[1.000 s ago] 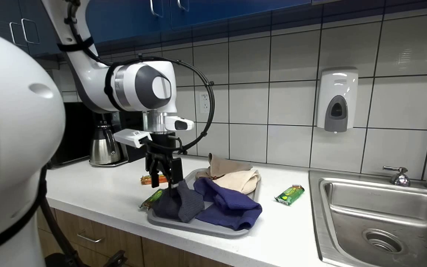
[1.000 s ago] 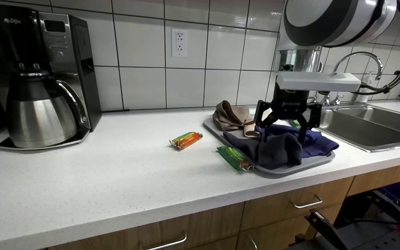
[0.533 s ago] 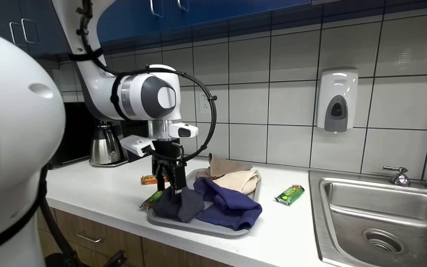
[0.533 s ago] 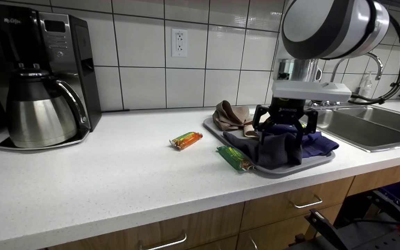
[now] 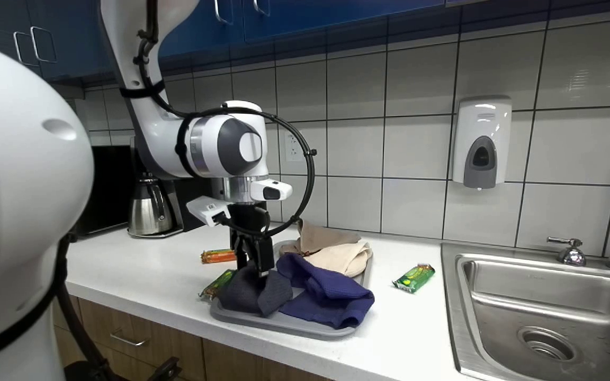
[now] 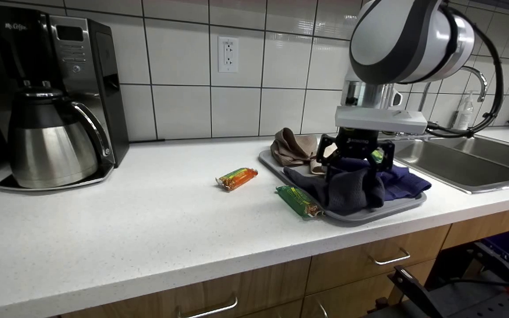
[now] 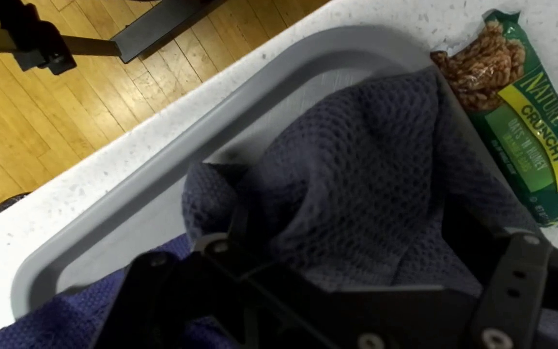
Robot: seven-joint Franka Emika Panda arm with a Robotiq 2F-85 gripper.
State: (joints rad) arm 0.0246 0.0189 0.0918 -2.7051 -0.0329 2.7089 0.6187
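Observation:
My gripper (image 6: 350, 176) points straight down and stands open, its fingers spread apart over a crumpled dark grey cloth (image 6: 354, 194). In the wrist view this cloth (image 7: 371, 160) rises between the two fingers, and the fingertips reach down among its folds; whether they press on it I cannot tell. The cloth lies in a grey tray (image 5: 305, 332). Beside it in the tray is a navy blue cloth (image 5: 331, 296). Farther back are a brown cloth (image 5: 320, 238) and a cream one (image 5: 344, 259). A green granola bar (image 7: 526, 126) rests against the tray's outer edge.
On the white counter lie an orange-wrapped bar (image 6: 237, 179) and another green bar (image 5: 413, 278). A coffee maker with a steel carafe (image 6: 53, 141) stands at one end, a steel sink (image 5: 543, 307) at the other. Behind runs a tiled wall with a soap dispenser (image 5: 482, 143).
The gripper has come down onto the dark grey cloth, its fingers sinking among the folds. It has also shifted slightly sideways. The jaws have stayed open; the bars and other cloths have not moved.

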